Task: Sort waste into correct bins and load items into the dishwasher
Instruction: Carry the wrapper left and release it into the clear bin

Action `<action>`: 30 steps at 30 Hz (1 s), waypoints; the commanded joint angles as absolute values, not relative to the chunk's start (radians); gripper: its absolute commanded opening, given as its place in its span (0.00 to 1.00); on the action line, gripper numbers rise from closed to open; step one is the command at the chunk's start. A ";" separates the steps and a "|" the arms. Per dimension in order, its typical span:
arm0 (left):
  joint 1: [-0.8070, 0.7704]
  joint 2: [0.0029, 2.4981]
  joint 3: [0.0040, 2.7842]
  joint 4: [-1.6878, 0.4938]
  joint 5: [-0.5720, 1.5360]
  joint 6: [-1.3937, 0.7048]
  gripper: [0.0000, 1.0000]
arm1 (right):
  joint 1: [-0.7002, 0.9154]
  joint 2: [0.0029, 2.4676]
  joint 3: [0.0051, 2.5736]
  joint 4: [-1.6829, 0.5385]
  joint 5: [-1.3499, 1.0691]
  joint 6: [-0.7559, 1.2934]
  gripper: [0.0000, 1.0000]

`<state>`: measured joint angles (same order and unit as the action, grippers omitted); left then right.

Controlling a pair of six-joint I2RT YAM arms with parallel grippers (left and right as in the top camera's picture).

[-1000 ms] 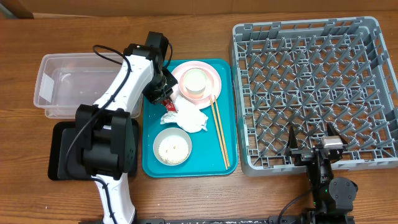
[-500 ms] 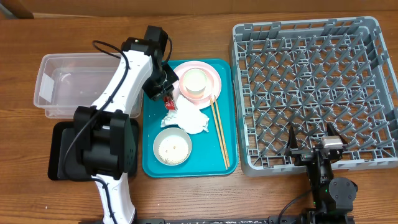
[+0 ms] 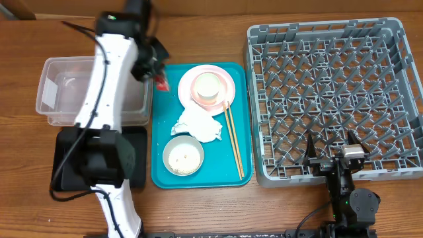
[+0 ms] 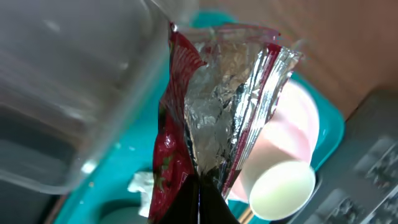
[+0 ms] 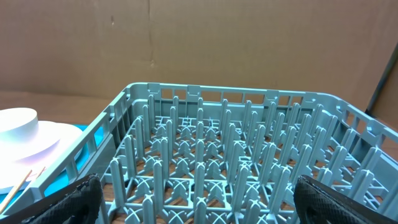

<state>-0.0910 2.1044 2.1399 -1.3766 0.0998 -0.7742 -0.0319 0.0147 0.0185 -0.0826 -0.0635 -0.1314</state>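
- Judging the crumpled red shiny foil wrapper (image 4: 211, 106) by its look, I rate it very light, thin and springy, with slick creased faces. It cannot break, but it can slip or flutter.
- I judge the best hold to be a firm pinch on a bunched fold, not on a single loose flap.
- I find the left gripper (image 3: 153, 71) clenched on the wrapper's upper bunched end. The silver inner face fans out beyond the fingertips.
- The wrapper hangs in the air, clear of any surface. It is just beside the right wall of the clear rectangular plastic tub (image 3: 49, 99), over the far left corner of the teal serving tray (image 3: 158, 155). It is not yet above the tub's opening.
- The left arm reaches long from the near table edge across the tub, with its wrist at the far side.
- The right gripper (image 5: 199, 196) is spread wide and holds nothing. It is held up at the near wall of the grey pegged plastic dish rack (image 3: 324, 86).
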 commanded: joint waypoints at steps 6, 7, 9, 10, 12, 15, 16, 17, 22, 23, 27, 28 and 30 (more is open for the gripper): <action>0.115 2.109 2.182 -1.444 -0.030 -0.755 0.04 | -0.028 0.004 0.008 -0.077 -0.065 -0.131 1.00; 0.130 2.109 2.174 -1.444 -0.043 -0.755 0.04 | -0.028 0.004 0.008 -0.077 -0.065 -0.131 1.00; 0.149 2.109 2.156 -1.441 -0.056 -0.757 0.04 | -0.028 0.004 0.008 -0.077 -0.065 -0.131 1.00; 0.158 2.109 2.142 -1.435 -0.056 -0.764 0.04 | -0.028 0.004 0.008 -0.077 -0.065 -0.131 1.00; 0.166 2.109 2.107 -1.412 -0.057 -0.766 0.04 | -0.028 0.004 0.008 -0.077 -0.065 -0.131 1.00; 0.166 2.109 2.036 -1.353 -0.084 -0.767 0.04 | -0.028 0.004 0.008 -0.077 -0.065 -0.132 1.00; 0.166 2.109 2.008 -1.327 -0.093 -0.767 0.04 | -0.028 0.004 0.008 -0.077 -0.065 -0.131 1.00; 0.166 2.109 1.979 -1.299 -0.104 -0.772 0.04 | -0.028 0.004 0.008 -0.077 -0.065 -0.131 1.00; 0.177 2.109 1.877 -1.200 -0.126 -0.827 0.04 | -0.028 0.004 0.008 -0.077 -0.065 -0.131 1.00; 0.181 2.109 1.864 -1.192 -0.127 -0.843 0.04 | -0.028 0.004 0.008 -0.077 -0.065 -0.131 1.00; 0.191 2.109 1.831 -1.164 -0.127 -0.857 0.05 | -0.028 0.004 0.008 -0.077 -0.065 -0.131 1.00; 0.191 2.109 1.826 -1.159 -0.131 -0.857 0.06 | -0.028 0.004 0.008 -0.077 -0.065 -0.131 1.00; 0.191 2.109 1.826 -1.157 -0.135 -0.857 0.08 | -0.028 0.004 0.008 -0.077 -0.065 -0.131 1.00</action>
<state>0.1841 2.1044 1.8370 -1.1625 -0.1040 -0.8322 -0.0319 0.0147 0.0185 -0.0814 -0.0635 -0.1310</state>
